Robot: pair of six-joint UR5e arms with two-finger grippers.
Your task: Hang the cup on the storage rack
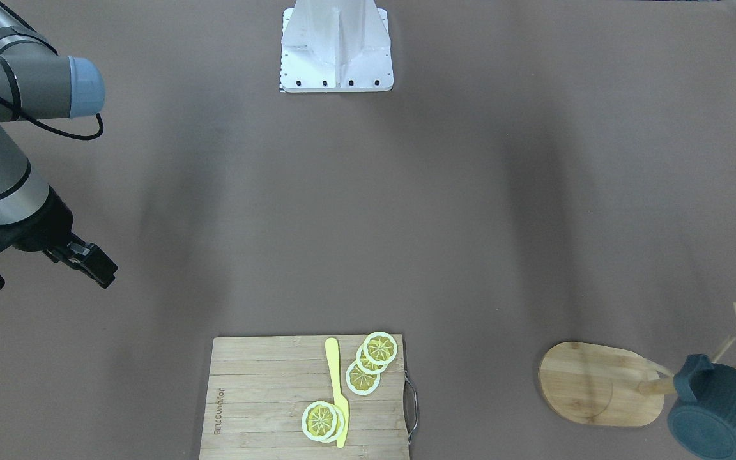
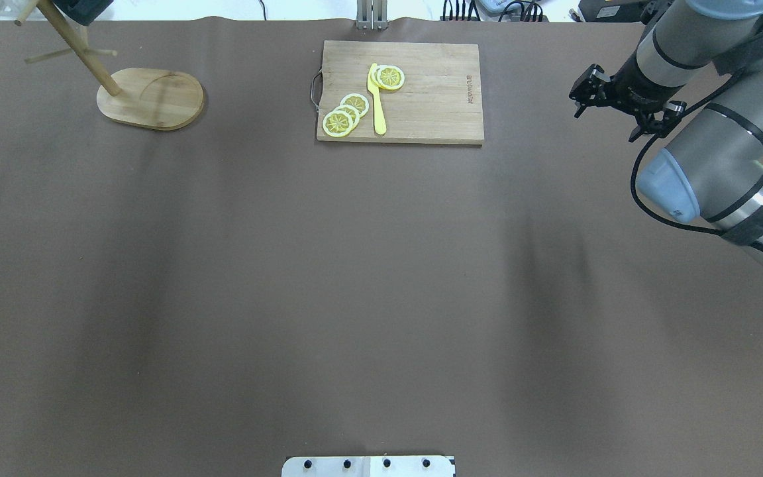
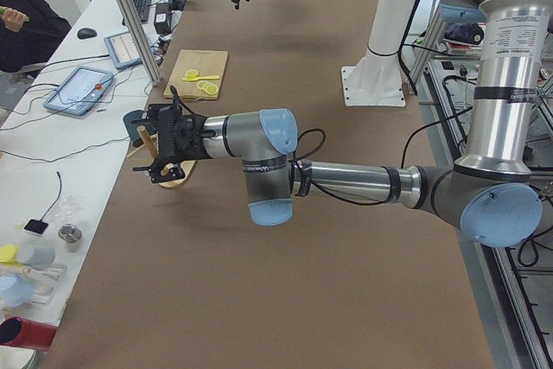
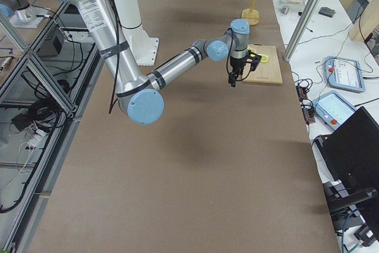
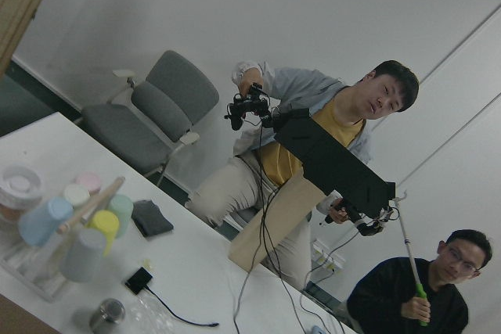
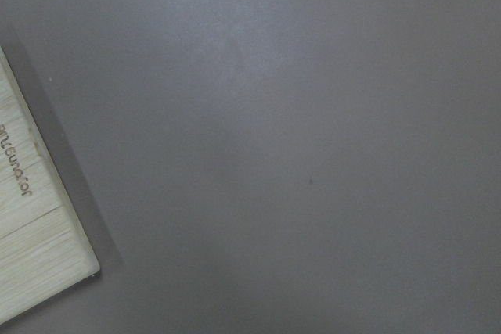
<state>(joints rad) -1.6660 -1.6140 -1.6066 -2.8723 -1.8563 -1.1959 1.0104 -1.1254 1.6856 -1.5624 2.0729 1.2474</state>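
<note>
The dark teal cup [image 1: 716, 409] hangs by its handle on a peg of the wooden storage rack [image 1: 598, 383] at the table's far edge, on my left side. The overhead view shows the rack's oval base [image 2: 150, 98] and the cup [image 2: 83, 8] at the top left corner. My left gripper [image 3: 168, 144] shows only in the exterior left view, right at the rack; it is open. My right gripper [image 1: 42, 281] is open and empty above bare table, far from the rack; it also shows in the overhead view [image 2: 607, 116].
A bamboo cutting board [image 2: 434, 99] with lemon slices [image 2: 345, 114] and a yellow knife [image 2: 377, 99] lies at the far middle. The robot's white base [image 1: 336, 45] stands at the near edge. Operators sit beyond the table's far edge.
</note>
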